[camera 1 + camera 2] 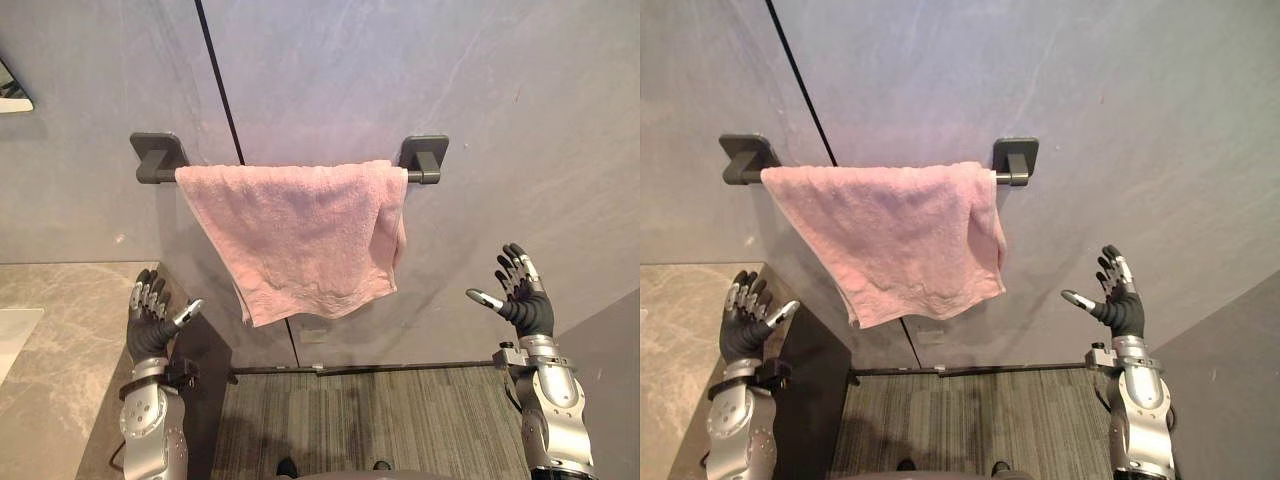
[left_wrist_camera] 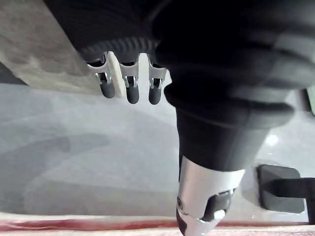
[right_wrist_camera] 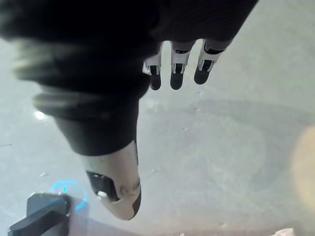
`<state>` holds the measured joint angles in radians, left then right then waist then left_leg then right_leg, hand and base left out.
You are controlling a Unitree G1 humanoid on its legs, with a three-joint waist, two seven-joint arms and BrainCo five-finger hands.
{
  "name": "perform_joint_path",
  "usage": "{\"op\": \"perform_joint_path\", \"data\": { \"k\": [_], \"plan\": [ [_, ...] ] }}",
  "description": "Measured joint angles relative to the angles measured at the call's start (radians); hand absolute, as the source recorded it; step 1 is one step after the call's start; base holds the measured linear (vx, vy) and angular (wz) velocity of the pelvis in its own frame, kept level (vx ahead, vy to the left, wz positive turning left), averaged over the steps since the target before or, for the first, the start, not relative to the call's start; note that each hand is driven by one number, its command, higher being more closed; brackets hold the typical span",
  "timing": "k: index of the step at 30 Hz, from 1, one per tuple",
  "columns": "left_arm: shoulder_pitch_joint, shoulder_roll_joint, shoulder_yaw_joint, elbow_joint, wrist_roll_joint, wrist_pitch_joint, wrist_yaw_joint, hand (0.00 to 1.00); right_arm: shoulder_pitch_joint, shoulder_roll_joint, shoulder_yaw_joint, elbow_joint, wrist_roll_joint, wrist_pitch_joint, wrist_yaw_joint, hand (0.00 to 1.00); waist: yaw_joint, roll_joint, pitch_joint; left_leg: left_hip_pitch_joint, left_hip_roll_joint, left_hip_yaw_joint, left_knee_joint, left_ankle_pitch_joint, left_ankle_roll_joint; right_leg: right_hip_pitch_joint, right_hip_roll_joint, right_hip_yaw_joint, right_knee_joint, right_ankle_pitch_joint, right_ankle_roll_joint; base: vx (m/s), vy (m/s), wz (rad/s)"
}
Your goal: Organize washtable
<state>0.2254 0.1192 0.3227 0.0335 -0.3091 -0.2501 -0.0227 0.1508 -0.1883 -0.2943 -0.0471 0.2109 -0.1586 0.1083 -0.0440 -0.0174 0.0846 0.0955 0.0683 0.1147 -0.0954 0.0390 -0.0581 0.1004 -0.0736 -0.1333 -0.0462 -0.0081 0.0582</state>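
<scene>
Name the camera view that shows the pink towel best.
The left eye view: the pink towel hangs whole and centred over the dark rail. The right eye view shows it whole too, but off-centre. The left wrist view catches a thin pink strip; the right wrist view a pale scrap, too small to tell.

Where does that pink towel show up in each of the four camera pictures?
Left eye view: the pink towel hangs in the centre, beside a dark bracket.
Right eye view: same, left of centre.
Left wrist view: thin pink strip along one edge.
Right wrist view: small pale scrap in a corner, probably it.
Shared landmark: a dark bracket near the towel.
</scene>
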Motion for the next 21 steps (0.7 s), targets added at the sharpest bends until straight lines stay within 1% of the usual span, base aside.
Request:
{"op": "perform_joint_path", "data": {
  "k": [4,8,9,11,14,18,21],
  "plan": [
    [0.021,0.001,-0.006,0.078,0.04,0.0,-0.01,0.0,0.015,0.005,-0.013,0.104,-0.027,-0.004,-0.001,0.0,0.001,0.001,0.0,-0.004,-0.001,-0.005,0.0,0.0,0.0,-0.001,0.0,-0.005,-0.001,-0.001,0.001,0.0,-0.002,0.03],
    [0.032,0.001,-0.061,0.231,0.112,0.008,-0.02,0.0,0.025,0.022,-0.002,0.29,-0.076,-0.009,-0.027,0.0,0.002,0.002,0.001,-0.006,-0.001,-0.01,0.0,0.0,0.0,0.0,0.0,-0.009,-0.002,-0.001,0.001,-0.01,-0.006,0.03],
    [0.036,0.001,-0.068,0.246,0.122,0.01,-0.02,0.0,0.031,0.027,-0.001,0.305,-0.082,-0.009,-0.028,0.0,0.002,0.002,0.001,-0.006,-0.001,-0.009,0.0,0.0,0.0,0.0,0.0,-0.009,-0.002,-0.001,0.001,0.0,0.0,0.0],
    [0.052,0.001,-0.09,0.301,0.147,0.021,-0.02,0.0,0.059,0.036,0.023,0.367,-0.116,-0.008,-0.044,0.0,0.002,0.003,0.001,-0.006,0.0,-0.009,0.0,0.0,0.0,0.0,0.0,-0.009,-0.002,-0.001,0.001,0.0,0.0,0.0],
    [0.07,0.001,-0.101,0.352,0.166,0.032,-0.02,0.0,0.085,0.046,0.045,0.448,-0.16,-0.007,-0.044,0.0,0.003,0.005,0.001,-0.004,0.0,-0.003,0.0,0.0,0.0,0.001,0.0,-0.005,0.005,-0.002,0.001,-0.02,-0.003,-0.03],
    [0.087,0.001,-0.115,0.407,0.169,0.042,-0.019,0.0,0.125,0.052,0.07,0.497,-0.188,0.01,-0.044,0.0,0.003,0.007,0.001,0.005,0.0,0.001,0.0,0.0,0.0,0.001,-0.001,-0.004,0.014,-0.006,0.0,-0.01,-0.001,-0.02],
    [0.091,0.0,-0.136,0.466,0.205,0.047,-0.02,0.0,0.143,0.056,0.073,0.551,-0.213,0.013,-0.044,0.0,0.004,0.008,0.001,0.014,0.001,0.001,-0.001,0.0,0.0,-0.001,-0.002,-0.003,0.033,-0.016,0.0,-0.03,-0.003,0.0]
  ]
}}
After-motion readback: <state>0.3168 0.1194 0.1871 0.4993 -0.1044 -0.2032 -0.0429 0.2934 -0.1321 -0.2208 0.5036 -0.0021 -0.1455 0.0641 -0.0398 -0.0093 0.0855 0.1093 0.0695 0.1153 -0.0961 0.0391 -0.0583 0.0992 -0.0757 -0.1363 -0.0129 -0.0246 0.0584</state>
